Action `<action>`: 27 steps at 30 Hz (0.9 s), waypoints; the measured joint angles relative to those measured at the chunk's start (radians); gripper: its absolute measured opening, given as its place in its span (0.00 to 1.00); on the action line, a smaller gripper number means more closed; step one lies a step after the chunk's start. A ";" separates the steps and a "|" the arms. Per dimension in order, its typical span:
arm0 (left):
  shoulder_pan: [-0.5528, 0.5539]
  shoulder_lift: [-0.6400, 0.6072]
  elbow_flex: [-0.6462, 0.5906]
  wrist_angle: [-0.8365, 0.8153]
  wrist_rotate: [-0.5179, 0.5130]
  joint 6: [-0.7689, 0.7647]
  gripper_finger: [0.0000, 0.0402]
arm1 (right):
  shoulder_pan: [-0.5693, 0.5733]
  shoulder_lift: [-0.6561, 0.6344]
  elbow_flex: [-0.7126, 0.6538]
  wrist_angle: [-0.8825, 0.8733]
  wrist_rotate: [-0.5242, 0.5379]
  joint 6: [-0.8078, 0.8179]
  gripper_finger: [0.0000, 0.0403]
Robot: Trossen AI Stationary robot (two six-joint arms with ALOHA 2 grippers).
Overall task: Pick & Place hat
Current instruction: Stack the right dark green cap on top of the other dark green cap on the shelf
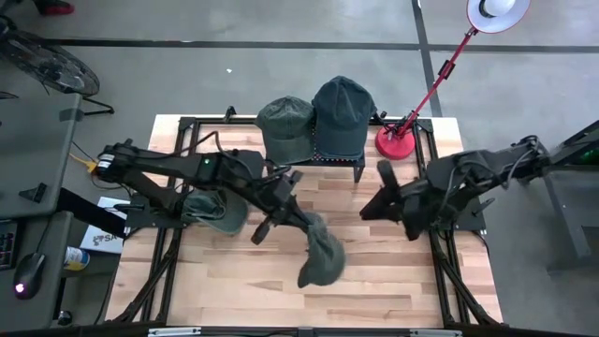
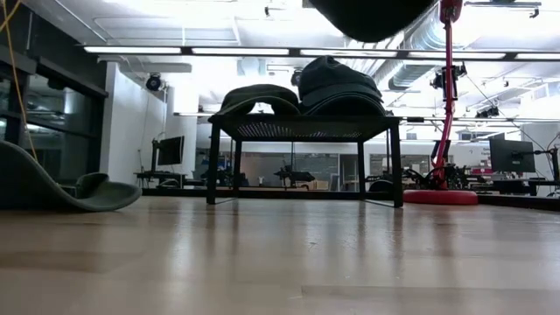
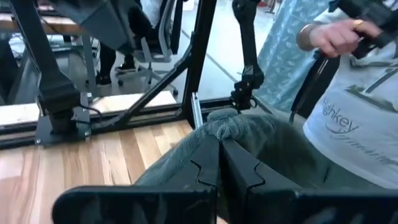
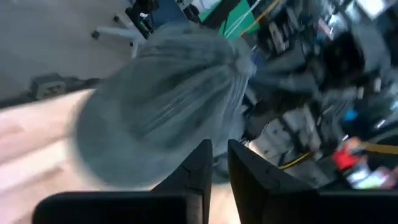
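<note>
Green cap (image 1: pixel 213 210) lying beside left arm, table's left. Left gripper (image 1: pixel 301 221) clamped tight on dangling green hat (image 1: pixel 323 257), raised above wooden table (image 1: pixel 374 281) centre. Two caps (image 1: pixel 285 126) (image 1: pixel 343 112) resting on black stand (image 1: pixel 337 159) behind. Red lamp base (image 1: pixel 401 142) far right corner. Right gripper (image 1: pixel 372 206) hovering right of hat, fingers nearly together, empty.

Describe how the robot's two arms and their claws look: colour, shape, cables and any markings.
Both arms are dark, nearly black, built of jointed segments. The left arm shows a small green light and yellow cabling at its base. The right arm has dark cabling. The left claw and right claw each have two flat black fingers, the left's with notched inner edges.
</note>
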 joint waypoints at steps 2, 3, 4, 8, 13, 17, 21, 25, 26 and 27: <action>0.000 0.011 0.000 0.018 -0.001 -0.002 0.00 | 0.014 0.028 0.000 0.036 0.014 -0.070 0.13; 0.000 0.015 0.000 0.021 -0.006 -0.004 0.00 | 0.021 0.041 0.000 0.048 0.021 -0.103 0.14; 0.000 0.017 0.000 0.013 -0.009 -0.010 0.00 | 0.026 0.054 0.000 0.063 0.032 -0.133 0.16; 0.000 0.017 0.000 0.015 -0.013 -0.018 0.00 | 0.038 0.099 0.000 0.116 0.065 -0.206 0.24; 0.000 0.017 0.000 0.012 -0.035 -0.019 0.00 | 0.038 0.151 0.000 0.189 0.142 -0.297 0.40; 0.000 0.017 0.000 0.011 -0.034 -0.019 0.00 | 0.038 0.192 0.000 0.275 0.235 -0.402 0.50; 0.000 0.017 0.000 0.011 -0.035 -0.019 0.00 | 0.038 0.228 0.000 0.351 0.244 -0.519 0.54; 0.000 0.017 0.000 0.011 -0.035 -0.035 0.00 | 0.038 0.252 0.000 0.387 0.245 -0.580 0.54; 0.000 0.017 0.000 0.011 -0.035 -0.038 0.00 | 0.038 0.257 0.000 0.390 0.244 -0.595 0.53; 0.000 0.017 0.000 0.011 -0.035 -0.041 0.00 | 0.038 0.261 0.000 0.392 0.243 -0.609 0.53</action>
